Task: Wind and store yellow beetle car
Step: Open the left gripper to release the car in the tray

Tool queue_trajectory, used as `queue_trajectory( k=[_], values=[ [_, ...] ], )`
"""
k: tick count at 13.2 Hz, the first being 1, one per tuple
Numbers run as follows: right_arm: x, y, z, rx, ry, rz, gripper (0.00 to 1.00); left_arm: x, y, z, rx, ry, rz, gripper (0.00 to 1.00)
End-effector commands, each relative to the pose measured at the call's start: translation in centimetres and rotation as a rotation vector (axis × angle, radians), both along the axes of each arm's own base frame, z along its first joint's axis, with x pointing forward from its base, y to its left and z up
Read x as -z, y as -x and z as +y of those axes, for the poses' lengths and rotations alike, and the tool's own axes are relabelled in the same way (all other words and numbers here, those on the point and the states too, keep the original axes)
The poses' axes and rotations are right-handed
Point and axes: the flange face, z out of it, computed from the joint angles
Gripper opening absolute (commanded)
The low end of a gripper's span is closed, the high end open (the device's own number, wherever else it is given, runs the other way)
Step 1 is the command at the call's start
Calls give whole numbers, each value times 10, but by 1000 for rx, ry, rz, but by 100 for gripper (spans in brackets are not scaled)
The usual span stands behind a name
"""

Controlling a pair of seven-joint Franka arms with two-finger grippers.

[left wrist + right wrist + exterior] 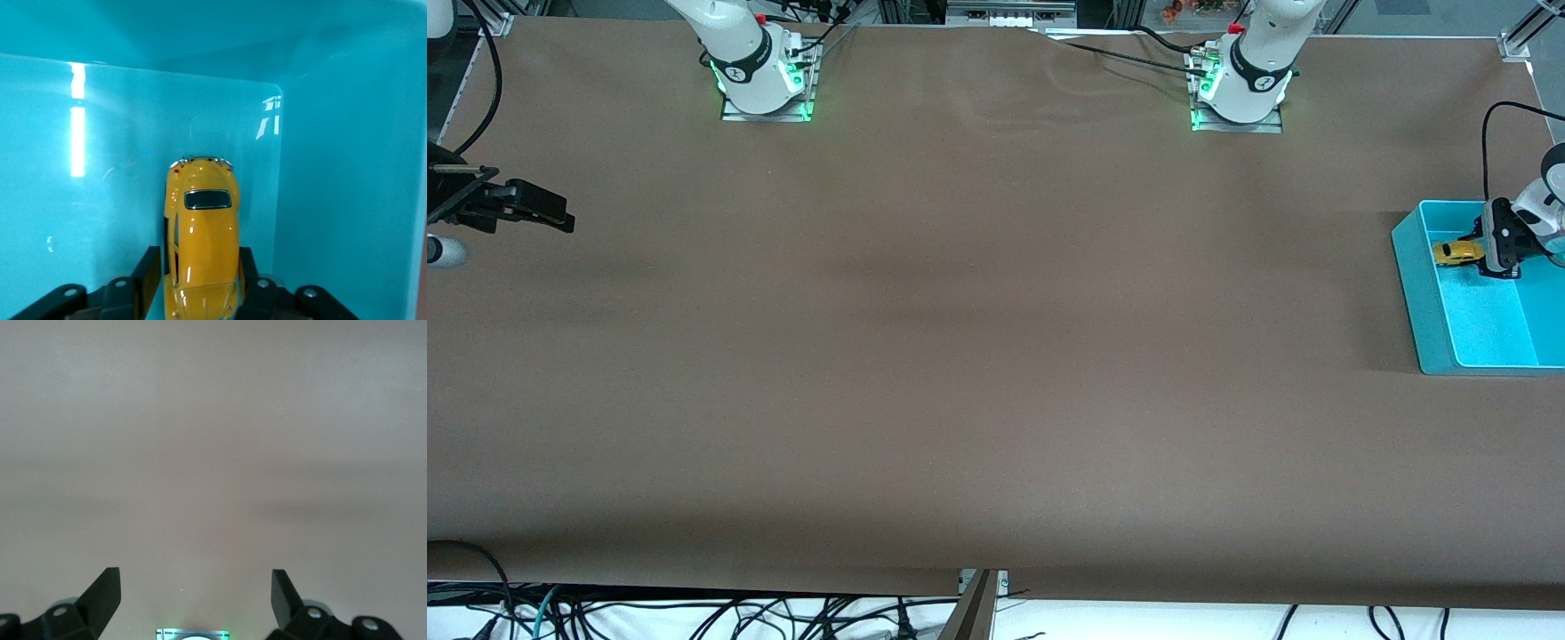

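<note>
The yellow beetle car (pixel 1457 252) lies inside the teal bin (pixel 1430 331) at the left arm's end of the table. In the left wrist view the car (pixel 202 227) sits between my left gripper's fingers, against the bin's teal inner surface (pixel 347 173) near a corner. My left gripper (pixel 1483 250) reaches into the bin with its fingers slightly parted. A narrow gap shows between one finger (pixel 148 273) and the car's side, while the second finger sits close against the car. My right gripper (pixel 567 220) waits open and holding nothing over the brown table at the right arm's end.
Both arm bases (pixel 765 76) (pixel 1240 84) stand along the table edge farthest from the front camera. A brown mat (pixel 978 356) covers the table. Cables hang below the table edge nearest the front camera.
</note>
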Motion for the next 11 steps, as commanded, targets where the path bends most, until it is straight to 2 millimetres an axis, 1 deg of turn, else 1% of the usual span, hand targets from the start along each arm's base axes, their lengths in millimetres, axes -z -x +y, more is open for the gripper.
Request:
queue_trajectory(
  k=[1,3,4,6,7,8,10,11],
  values=[
    [-5,1,-1,-9,-17,-2,100,-48,-22,-2,33,-27,-12,100],
    [-5,1,-1,-9,-17,-4,100,-109,-51,-26,-13,-31,46,100],
    [-5,1,-2,-7,-16,-5,100,-133,-64,-39,-54,-35,80,100],
    [-5,1,-1,-9,-16,-5,100,-175,-90,-72,-120,-40,128,100],
    [-5,1,-2,-7,-16,-4,100,-193,-103,-93,-164,-50,150,100],
    [-5,1,-1,-9,-16,-5,100,-210,-119,-120,-190,-60,146,100],
    [-5,1,-2,-7,-16,-5,100,-250,-147,-166,-244,-86,92,100],
    [-5,1,-2,-7,-16,-4,100,-265,-158,-197,-314,-102,91,100]
  ],
)
